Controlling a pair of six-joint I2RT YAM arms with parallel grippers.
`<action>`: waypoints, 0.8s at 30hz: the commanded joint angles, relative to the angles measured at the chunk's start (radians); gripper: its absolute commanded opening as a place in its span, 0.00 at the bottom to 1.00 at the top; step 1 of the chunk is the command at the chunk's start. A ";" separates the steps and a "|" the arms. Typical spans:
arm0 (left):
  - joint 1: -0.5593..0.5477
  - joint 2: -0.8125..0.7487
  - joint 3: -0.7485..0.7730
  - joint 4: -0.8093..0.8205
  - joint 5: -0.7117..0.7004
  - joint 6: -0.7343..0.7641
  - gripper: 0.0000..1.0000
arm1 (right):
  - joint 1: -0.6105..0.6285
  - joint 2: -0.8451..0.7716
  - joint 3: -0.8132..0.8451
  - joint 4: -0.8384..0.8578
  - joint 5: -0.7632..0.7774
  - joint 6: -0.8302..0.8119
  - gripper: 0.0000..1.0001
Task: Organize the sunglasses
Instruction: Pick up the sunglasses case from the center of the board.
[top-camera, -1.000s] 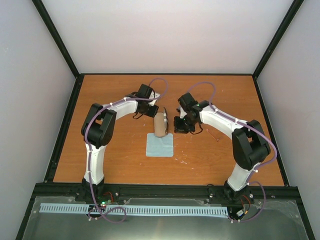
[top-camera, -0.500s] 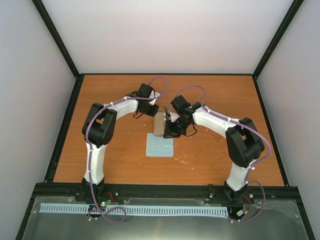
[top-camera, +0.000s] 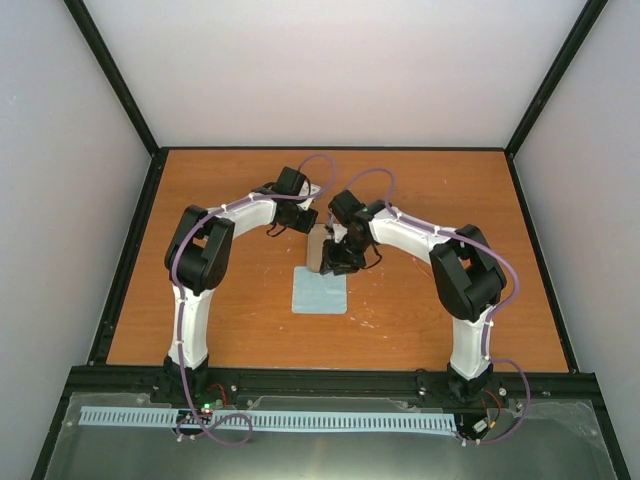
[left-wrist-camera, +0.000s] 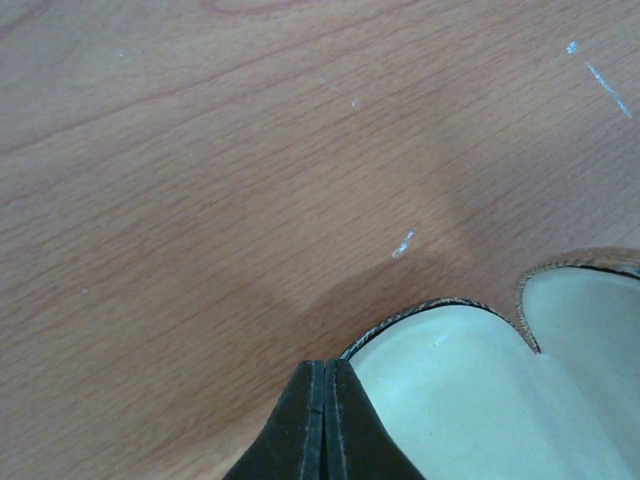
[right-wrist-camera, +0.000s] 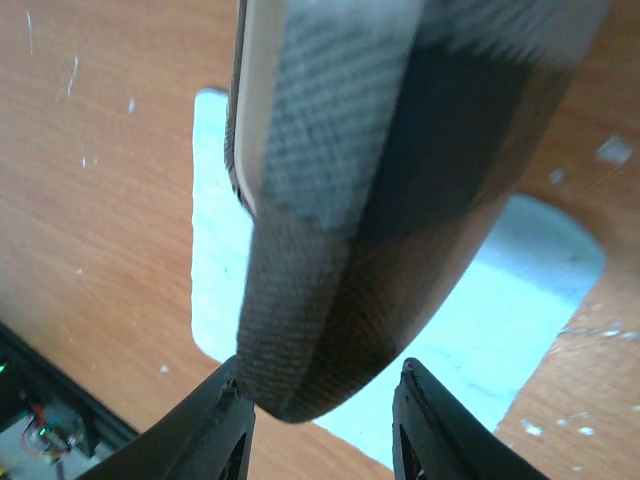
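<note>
Top external view: right gripper (top-camera: 334, 257) sits at the near right side of the brown case (top-camera: 316, 247), with its arm arched in from the right and the elbow high. In the right wrist view its jaws are parted astride the case's rounded end; contact cannot be told. Left gripper (top-camera: 301, 220) is at the case's far end, clenched, with nothing visible between its fingers (left-wrist-camera: 305, 430). The case's pale open inside is just beside them. Pale blue cloth (top-camera: 320, 291) lies below the case's near end. Sunglasses: no view shows them, so position cannot be told. Bare table (top-camera: 440, 190) lies far and right. Black frame rail (top-camera: 128, 250) is well apart.
</note>
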 joint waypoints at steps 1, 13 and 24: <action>0.000 -0.005 0.010 -0.009 0.015 -0.006 0.00 | 0.005 0.006 0.067 -0.031 0.139 0.017 0.37; -0.001 -0.024 -0.005 -0.005 0.019 -0.010 0.06 | -0.001 0.077 0.153 -0.071 0.219 0.002 0.23; -0.001 -0.033 -0.008 -0.004 0.018 -0.011 0.24 | -0.001 0.142 0.298 -0.192 0.328 -0.060 0.05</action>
